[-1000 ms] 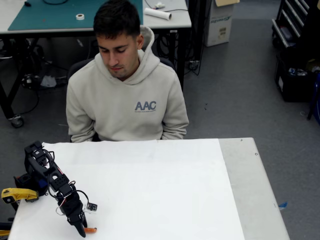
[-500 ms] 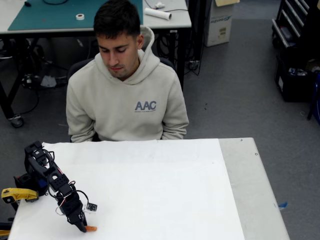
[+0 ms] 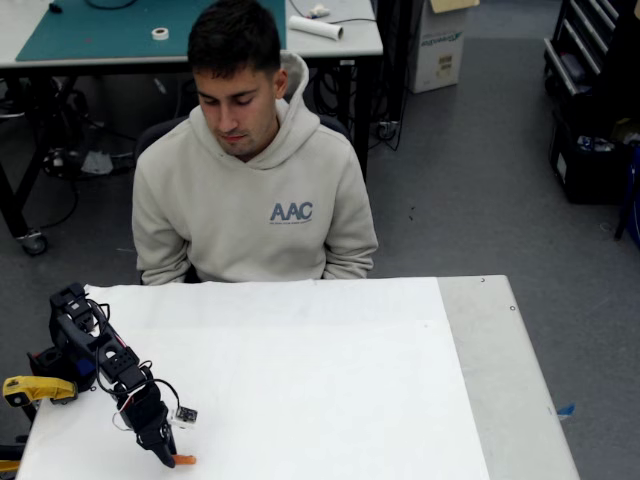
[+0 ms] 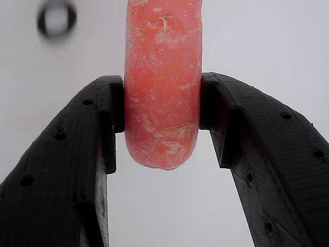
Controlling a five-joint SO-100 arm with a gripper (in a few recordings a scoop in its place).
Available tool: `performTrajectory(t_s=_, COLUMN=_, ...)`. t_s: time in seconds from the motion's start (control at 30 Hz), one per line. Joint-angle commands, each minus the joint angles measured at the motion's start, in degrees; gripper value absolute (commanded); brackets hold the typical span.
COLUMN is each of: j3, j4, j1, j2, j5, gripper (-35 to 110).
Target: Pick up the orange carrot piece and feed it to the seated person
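Carrot piece (image 4: 162, 87) sits clamped crosswise in the claw (image 4: 162, 110), low over the bench (image 3: 330, 390), well apart from the seated person (image 3: 250, 190).

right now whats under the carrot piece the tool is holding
Plain white table cover, seen past the carrot piece clamped between the tool's black fingers. The carrot hides the spot directly beneath, so whether it touches the cover cannot be told.

Table (image 3: 330, 400) as reference: person (image 3: 250, 170) behind its far edge; arm (image 3: 105, 365), gripper (image 3: 165, 458) and carrot (image 3: 183, 460) at near-left corner.
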Motion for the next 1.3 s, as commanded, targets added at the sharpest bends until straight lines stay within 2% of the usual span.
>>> performTrajectory(t_s=0.0, j3=-13.89, j4=-0.26, j1=-2.46, j2=2.64, j5=-0.79, gripper=-3)
performTrajectory(t_s=0.47, j3=-41.4, j4=-0.26, j1=-21.27, j2=1.49, j5=-1.85, gripper=-3)
performTrajectory(t_s=0.57, j3=-45.7, j4=-0.26, j1=-26.46, j2=1.49, j5=-7.03, gripper=-3)
performTrajectory(t_s=0.83, j3=-55.9, j4=-0.18, j1=-40.52, j2=1.32, j5=-30.32, gripper=-3)
performTrajectory(t_s=0.97, j3=-61.44, j4=-0.18, j1=-46.32, j2=-2.55, j5=-38.5, gripper=-3)
performTrajectory(t_s=1.1, j3=-70.31, j4=-0.18, j1=-50.71, j2=-7.91, j5=-43.15, gripper=-3)
performTrajectory(t_s=1.27, j3=-84.9, j4=-0.18, j1=-56.34, j2=-15.73, j5=-44.03, gripper=-3)
